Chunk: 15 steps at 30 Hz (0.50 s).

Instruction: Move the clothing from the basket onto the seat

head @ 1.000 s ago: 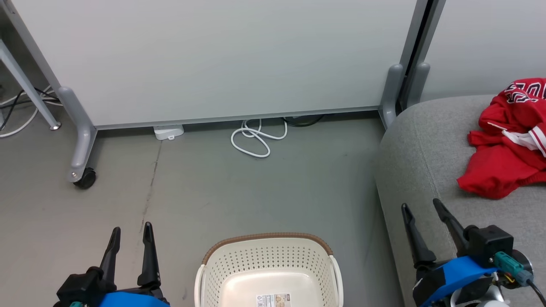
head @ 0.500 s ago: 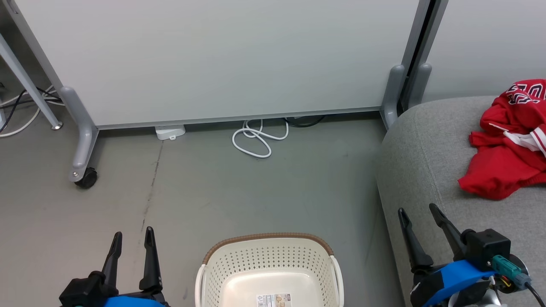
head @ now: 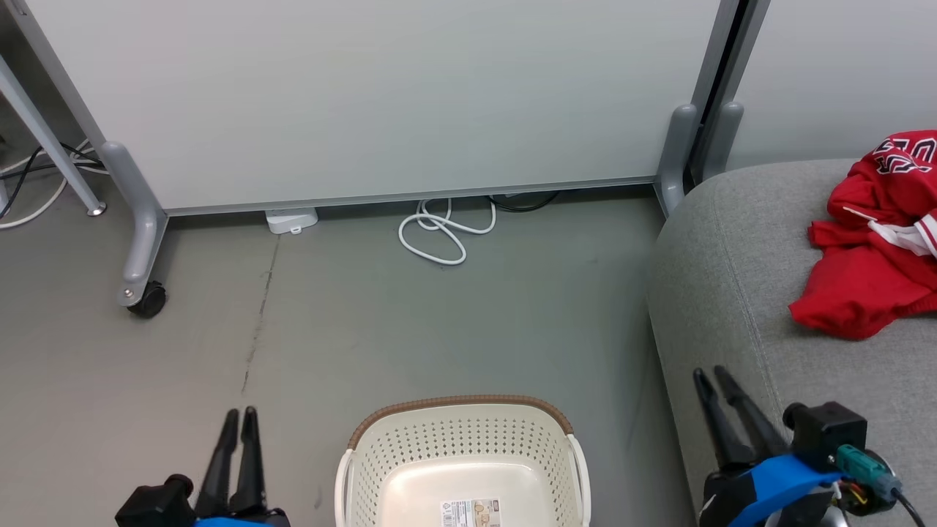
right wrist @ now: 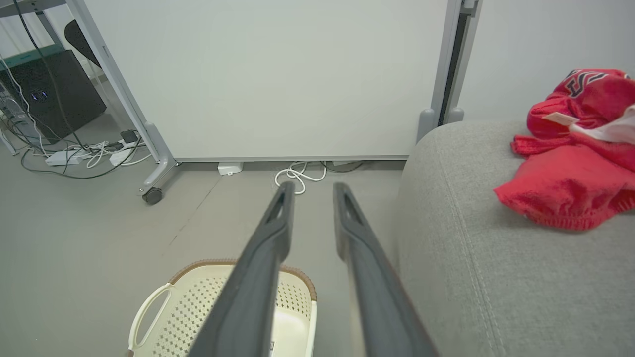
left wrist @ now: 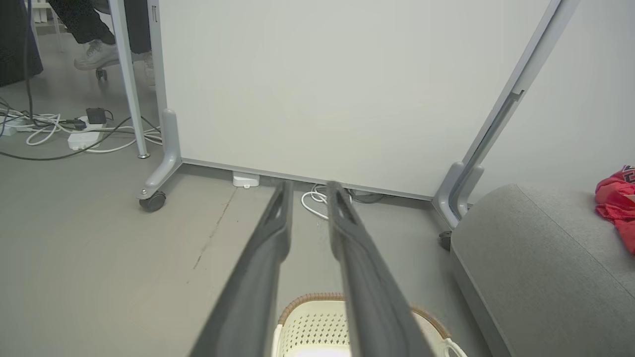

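Both end effectors, left (head: 240,417) and right (head: 711,379), have narrowed to nearly shut, empty. The red jerseys (head: 875,241) lie on the sofa cushion (head: 732,278); the laundry basket (head: 460,421) sits empty, so the job is not done.

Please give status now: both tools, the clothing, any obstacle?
Left tool and right tool empty, fingers nearly together. Clothing on seat; basket holds no clothing. No obstacle seen.
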Available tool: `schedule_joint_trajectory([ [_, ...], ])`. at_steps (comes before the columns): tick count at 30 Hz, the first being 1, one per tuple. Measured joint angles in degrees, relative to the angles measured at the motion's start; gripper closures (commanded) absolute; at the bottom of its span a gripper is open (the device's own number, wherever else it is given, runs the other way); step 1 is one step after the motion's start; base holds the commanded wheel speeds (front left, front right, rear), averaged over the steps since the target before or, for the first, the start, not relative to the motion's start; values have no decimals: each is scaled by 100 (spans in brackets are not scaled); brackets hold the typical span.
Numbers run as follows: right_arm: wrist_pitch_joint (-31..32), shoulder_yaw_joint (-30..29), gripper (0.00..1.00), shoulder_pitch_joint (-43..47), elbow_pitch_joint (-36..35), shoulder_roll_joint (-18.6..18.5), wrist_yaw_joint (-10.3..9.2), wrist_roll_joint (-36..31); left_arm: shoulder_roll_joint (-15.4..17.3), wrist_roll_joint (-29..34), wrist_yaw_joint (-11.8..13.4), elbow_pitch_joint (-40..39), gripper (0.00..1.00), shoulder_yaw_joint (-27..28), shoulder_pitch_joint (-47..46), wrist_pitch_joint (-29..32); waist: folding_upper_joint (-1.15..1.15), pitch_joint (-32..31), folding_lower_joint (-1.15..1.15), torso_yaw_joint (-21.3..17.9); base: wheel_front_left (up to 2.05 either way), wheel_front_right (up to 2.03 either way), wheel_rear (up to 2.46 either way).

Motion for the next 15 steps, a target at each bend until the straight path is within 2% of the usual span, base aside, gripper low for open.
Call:
schedule_joint_trajectory([
  [5, 27, 15, 100, 81, 267, 10, 0, 53, -63, -45, 0, 236, 100, 5, 92, 32, 0, 0, 1, -4, 0, 0, 0],
  [15, 121, -81, 100, 70, 321, 12, 0, 1144, -115, -988, -43, 232, 100, 121, 64, 320, 0, -16, 1, -41, 0, 0, 0],
])
